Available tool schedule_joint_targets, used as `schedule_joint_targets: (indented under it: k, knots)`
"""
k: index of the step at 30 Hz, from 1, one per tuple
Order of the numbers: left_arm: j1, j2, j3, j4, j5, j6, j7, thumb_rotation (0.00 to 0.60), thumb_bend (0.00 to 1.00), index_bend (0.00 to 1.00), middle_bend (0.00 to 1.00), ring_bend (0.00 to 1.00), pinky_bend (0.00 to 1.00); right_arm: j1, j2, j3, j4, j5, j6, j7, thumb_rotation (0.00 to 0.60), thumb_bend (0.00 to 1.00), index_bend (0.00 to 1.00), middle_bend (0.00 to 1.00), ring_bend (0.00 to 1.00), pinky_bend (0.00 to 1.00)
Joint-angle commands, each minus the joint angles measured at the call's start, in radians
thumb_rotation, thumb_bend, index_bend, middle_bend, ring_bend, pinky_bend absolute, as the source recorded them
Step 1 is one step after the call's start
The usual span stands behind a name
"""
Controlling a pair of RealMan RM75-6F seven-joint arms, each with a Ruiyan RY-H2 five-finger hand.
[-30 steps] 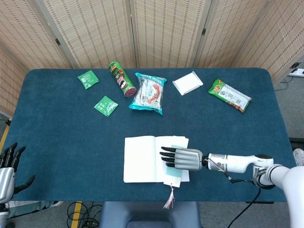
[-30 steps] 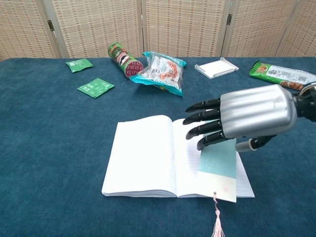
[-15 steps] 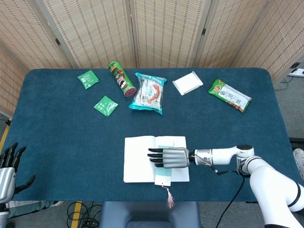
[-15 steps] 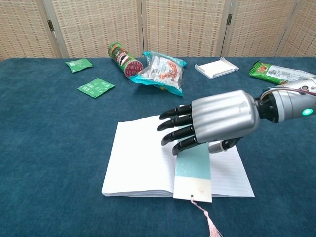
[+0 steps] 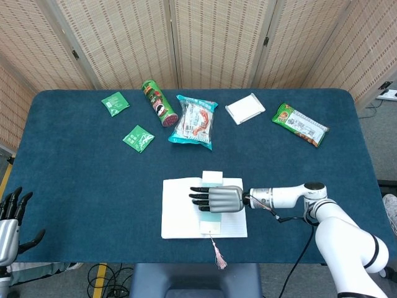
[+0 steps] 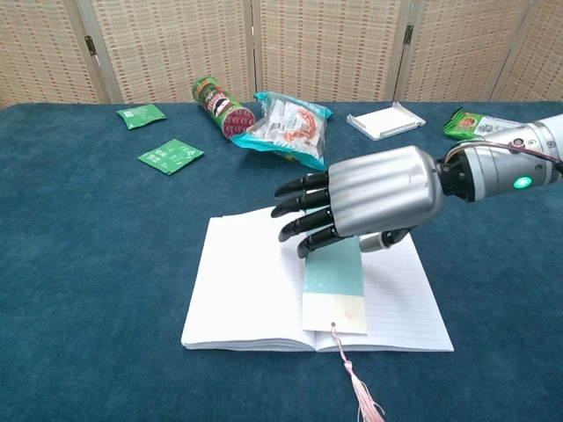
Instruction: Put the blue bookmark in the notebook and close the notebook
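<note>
Off the front left corner of the table (image 5: 74, 186), the left hand (image 5: 11, 217) hangs clear of the cloth with its fingers spread and nothing in them, well apart from the work. Moving right along the front edge, the notebook (image 5: 181, 208) lies open and flat, its spine running from the front edge toward the back. Over that spine sits the blue bookmark (image 6: 334, 290), lengthwise along the gutter: its long axis runs front to back, the pale end and the tassel (image 6: 356, 391) pointing toward the front edge and trailing off the page onto the cloth, the far end just past the notebook's back edge in the head view. Above it is the right hand (image 6: 369, 198), palm down, fingers reaching left across the pages; the thumb seems tucked under against the strip, so I judge it is pinching the bookmark, though the contact itself is hidden beneath the palm. To finish this step well, the strip should be lowered flat into the gutter with its length kept parallel to the spine, then let go without dragging it sideways. The tassel is best left hanging out at the front, so it marks the place. For closing, one cover would need lifting from its outer edge and folding over, taking care the bookmark does not slide as the pages turn.
</note>
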Motion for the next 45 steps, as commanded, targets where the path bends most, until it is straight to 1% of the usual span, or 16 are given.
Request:
schedule_joint_targets:
  k: [1, 10, 22, 29, 35, 38, 41, 42, 45]
  knots:
    - [0.001, 0.001, 0.001, -0.003, -0.001, 0.000, 0.003, 0.600, 0.25, 0.13, 0.00, 0.01, 0.16, 0.007, -0.017, -0.015, 0.028, 0.002, 0.020, 0.016, 0.600, 0.28, 0.37, 0.13, 0.00, 0.00]
    - [0.003, 0.002, 0.001, -0.011, 0.001, 0.001, 0.013, 0.600, 0.25, 0.13, 0.00, 0.01, 0.16, -0.007, -0.046, -0.053, 0.090, 0.010, 0.071, 0.044, 0.600, 0.27, 0.37, 0.13, 0.00, 0.00]
    - [0.009, 0.001, 0.002, -0.020, -0.003, 0.008, 0.022, 0.600, 0.25, 0.12, 0.00, 0.01, 0.16, 0.002, -0.064, -0.074, 0.137, 0.036, 0.096, 0.080, 0.600, 0.27, 0.37, 0.12, 0.00, 0.00]
    - [0.011, 0.002, 0.000, -0.023, -0.005, 0.009, 0.022, 0.600, 0.25, 0.12, 0.00, 0.01, 0.16, 0.001, -0.069, -0.098, 0.163, 0.037, 0.105, 0.085, 0.600, 0.27, 0.37, 0.12, 0.00, 0.00]
    - [0.010, -0.001, 0.001, -0.026, -0.005, 0.006, 0.029, 0.600, 0.25, 0.12, 0.00, 0.01, 0.16, -0.003, -0.078, -0.105, 0.181, 0.048, 0.109, 0.087, 0.600, 0.27, 0.36, 0.10, 0.00, 0.00]
    - [0.010, -0.002, 0.001, -0.027, -0.006, 0.007, 0.030, 0.600, 0.25, 0.12, 0.00, 0.01, 0.16, 0.000, -0.083, -0.108, 0.188, 0.053, 0.106, 0.086, 0.600, 0.26, 0.31, 0.08, 0.00, 0.00]
    - [0.012, -0.002, 0.001, -0.027, -0.006, 0.009, 0.030, 0.600, 0.25, 0.12, 0.00, 0.01, 0.16, 0.003, -0.086, -0.110, 0.192, 0.058, 0.106, 0.085, 0.600, 0.25, 0.20, 0.07, 0.00, 0.00]
    - [0.013, -0.001, 0.001, -0.027, -0.007, 0.009, 0.030, 0.600, 0.25, 0.12, 0.00, 0.01, 0.16, 0.003, -0.087, -0.111, 0.193, 0.059, 0.107, 0.085, 0.600, 0.25, 0.18, 0.06, 0.00, 0.00]
    - [0.014, -0.001, 0.002, -0.026, -0.008, 0.009, 0.029, 0.600, 0.25, 0.12, 0.00, 0.01, 0.16, 0.004, -0.088, -0.114, 0.195, 0.062, 0.109, 0.083, 0.600, 0.24, 0.14, 0.06, 0.00, 0.00]
